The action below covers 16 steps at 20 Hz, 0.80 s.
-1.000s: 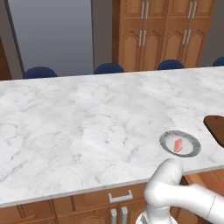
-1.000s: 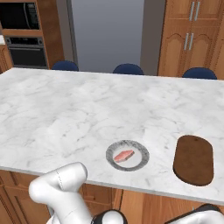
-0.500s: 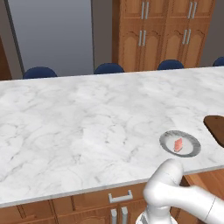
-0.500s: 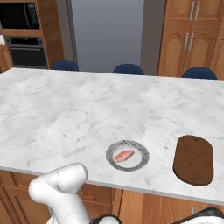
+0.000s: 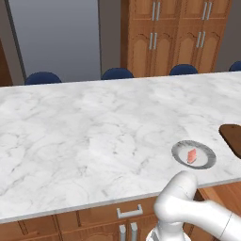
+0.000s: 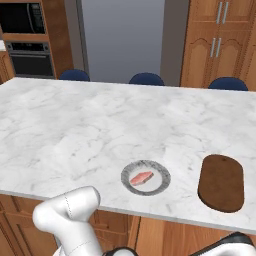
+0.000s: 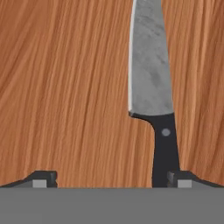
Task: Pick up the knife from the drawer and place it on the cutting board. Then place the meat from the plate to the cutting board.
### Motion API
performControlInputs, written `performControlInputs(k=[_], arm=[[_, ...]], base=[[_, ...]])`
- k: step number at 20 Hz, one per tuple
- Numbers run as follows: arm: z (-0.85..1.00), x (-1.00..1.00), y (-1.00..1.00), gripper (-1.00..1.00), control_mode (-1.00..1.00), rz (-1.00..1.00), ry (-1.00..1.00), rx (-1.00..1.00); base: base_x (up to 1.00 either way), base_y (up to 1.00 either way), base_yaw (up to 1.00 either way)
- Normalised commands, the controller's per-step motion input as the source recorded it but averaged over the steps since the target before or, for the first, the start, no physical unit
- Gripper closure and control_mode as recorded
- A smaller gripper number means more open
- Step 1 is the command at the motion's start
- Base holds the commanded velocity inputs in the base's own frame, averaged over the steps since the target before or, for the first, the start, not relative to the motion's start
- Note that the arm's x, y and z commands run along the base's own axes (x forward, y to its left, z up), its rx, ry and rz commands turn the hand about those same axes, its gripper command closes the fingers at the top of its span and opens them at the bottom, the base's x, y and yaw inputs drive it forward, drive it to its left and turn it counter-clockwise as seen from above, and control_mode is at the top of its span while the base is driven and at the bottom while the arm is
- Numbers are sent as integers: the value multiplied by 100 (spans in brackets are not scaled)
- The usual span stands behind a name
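Knife (image 7: 151,83) flat on drawer floor (image 7: 65,87), handle beside one fingertip, off-centre. End effector (image 7: 111,177) spread wide, empty. Shift sideways to straddle handle (not blade), descend, clamp.

Both base cams sit behind the arm, one off to each side, looking forward and down over the same marble counter (image 5: 94,136), so the plate (image 6: 145,177) and cutting board (image 6: 221,182) turn up in both. The hand cam's right up close, staring at the knife (image 7: 151,83) on wood grain.
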Motion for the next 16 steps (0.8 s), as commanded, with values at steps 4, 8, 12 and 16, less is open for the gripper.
performControlInputs(k=[4,8,12,16], arm=[[-16,14,-7,-100,-100,0,0,-3],[-11,20,-7,-100,-100,0,5,-2],[-1,20,-8,-100,-100,-1,4,0],[0,17,-10,-100,-100,0,3,0]], base=[[0,0,0],[0,0,0],[0,0,0],[0,0,0]])
